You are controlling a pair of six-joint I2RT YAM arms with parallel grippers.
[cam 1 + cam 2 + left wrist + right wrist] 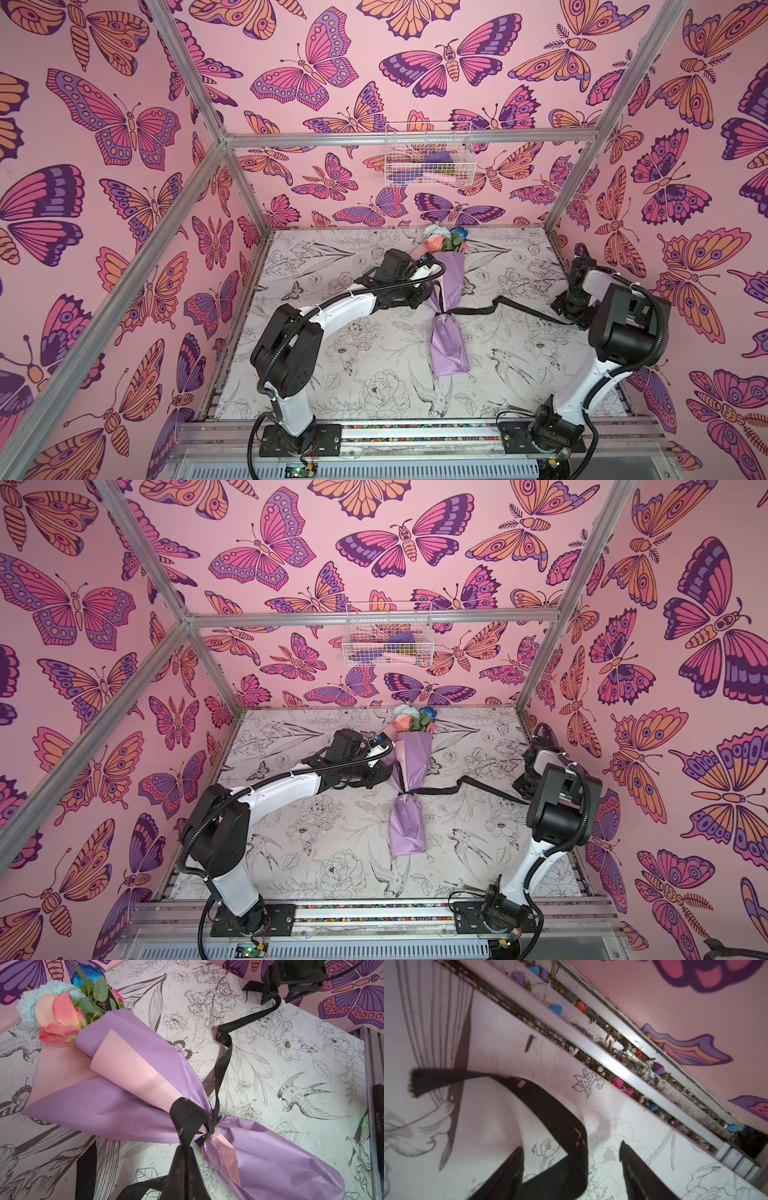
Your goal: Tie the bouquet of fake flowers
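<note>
Bouquet of fake flowers [451,349] cinched by black ribbon [223,1064]; ribbon pinched by left fingers [182,1174]; right fingers [635,1169] spread around tail, 3 o'clock.

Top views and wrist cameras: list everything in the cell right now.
Table: one, white with black line drawings, under everything.
Bouquet: one, peach, pale blue and deep blue blooms in lilac-and-pink paper, mid-table.
Ribbon: one, black, cinched round the bouquet's middle.
Basket: one, white wire, on the back wall.
Pebbles: several, mixed colours, in the table-edge rails.
Left gripper: one, black, shut on the ribbon at the bouquet.
Right gripper: one, black, open, ribbon tail between its jaws.
</note>
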